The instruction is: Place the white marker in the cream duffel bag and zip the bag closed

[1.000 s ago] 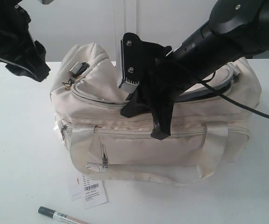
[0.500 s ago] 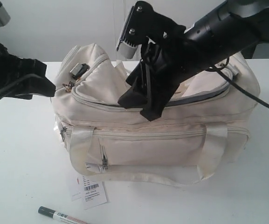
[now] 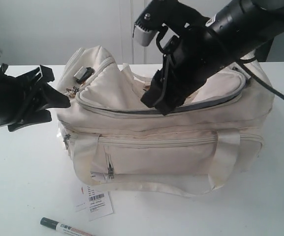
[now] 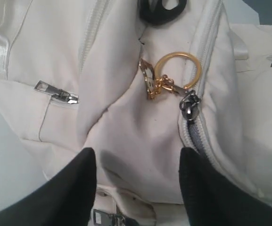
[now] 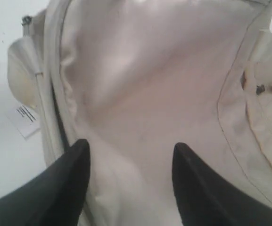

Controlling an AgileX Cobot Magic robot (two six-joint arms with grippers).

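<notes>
Clearly, the cream duffel bag sags, zipper partly open.

White table with cream duffel bag, white marker, barcode tag.

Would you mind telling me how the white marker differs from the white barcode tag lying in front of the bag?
The white marker is a slim rod with a dark cap; the barcode tag is a flat printed card. The marker lies clear of the cream duffel bag; the tag sits right at its base. Both are mostly white and rest on the table.
</notes>
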